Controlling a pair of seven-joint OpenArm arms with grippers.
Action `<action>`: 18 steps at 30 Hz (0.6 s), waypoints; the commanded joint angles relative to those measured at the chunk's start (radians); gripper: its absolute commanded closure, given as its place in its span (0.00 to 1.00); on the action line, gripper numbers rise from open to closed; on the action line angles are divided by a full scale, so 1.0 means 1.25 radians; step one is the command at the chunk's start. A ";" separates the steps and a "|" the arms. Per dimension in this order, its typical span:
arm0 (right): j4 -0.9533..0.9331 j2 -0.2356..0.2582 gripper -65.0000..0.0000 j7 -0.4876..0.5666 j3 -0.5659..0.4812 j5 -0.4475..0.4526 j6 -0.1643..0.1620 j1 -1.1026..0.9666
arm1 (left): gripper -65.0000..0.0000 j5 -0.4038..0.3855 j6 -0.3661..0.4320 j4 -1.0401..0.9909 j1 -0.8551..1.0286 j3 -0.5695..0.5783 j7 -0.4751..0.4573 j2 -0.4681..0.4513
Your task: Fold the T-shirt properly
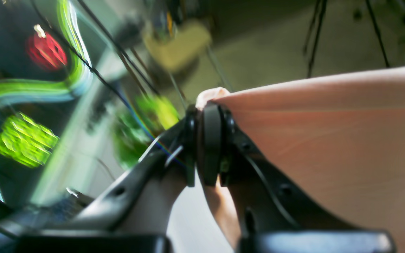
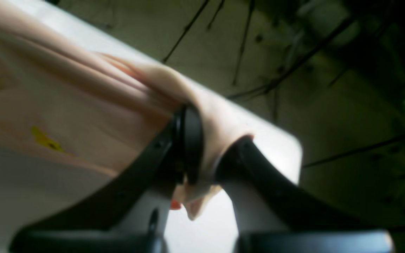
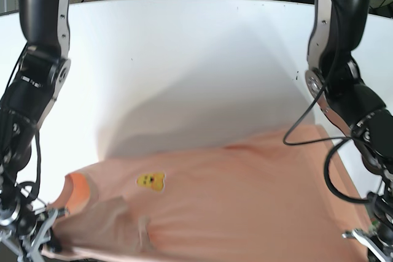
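Now, shirt (image 3: 233,194): held up in the air above the counter, collar left.
Left gripper (image 1: 207,140): jaws clamped on a near-left corner.
Right gripper (image 2: 202,147): jaws clamped on bunched near-right fabric.
Advice: raise both corners level, keeping the edge taut.

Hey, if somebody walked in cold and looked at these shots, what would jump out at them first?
The peach T-shirt stretched in the air above the white table, with a small yellow emblem on it near the collar. Next, both black grippers are shut on its cloth: the left gripper clamps one edge in its wrist view, the right gripper a bunched fold in its own.
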 commanded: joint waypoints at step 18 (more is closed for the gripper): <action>0.154 0.064 0.97 -0.060 0.059 0.008 0.004 0.014 | 1.00 0.002 0.008 0.175 -0.034 0.036 0.087 -0.091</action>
